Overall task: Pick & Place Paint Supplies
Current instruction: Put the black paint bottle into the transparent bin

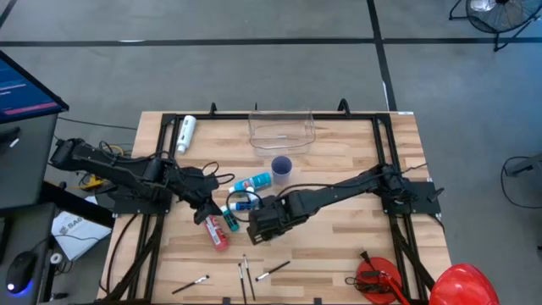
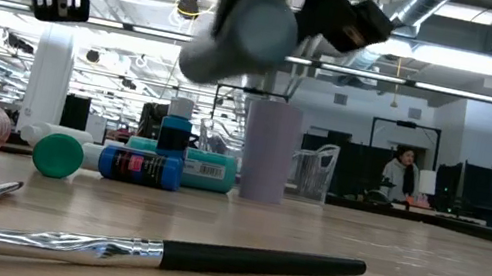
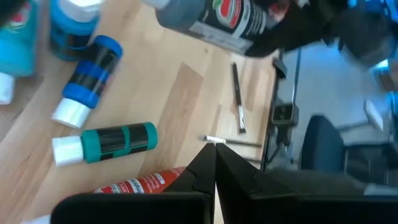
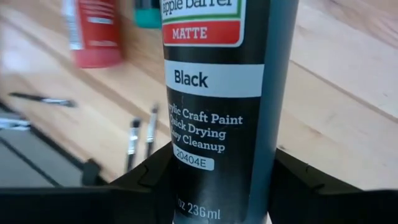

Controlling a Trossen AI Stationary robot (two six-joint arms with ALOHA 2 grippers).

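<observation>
Between the right gripper's (image 4: 217, 177) jaws: black matte paint bottle (image 4: 221, 93), white-labelled.

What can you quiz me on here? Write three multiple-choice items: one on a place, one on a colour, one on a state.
1. Where is the tub?
A) at the table edge opposite the brushes
B) among them
C) off the table

2. What colour is the bottle in the right hand?
A) red
B) black
C) teal

3. How is the left hand?
A) open
B) shut on a brush
C) shut, empty

Key: 1 A, the high view shows it at the far edge; 2 B, its label reads Black; 3 C, its fingers meet with nothing between.
</observation>
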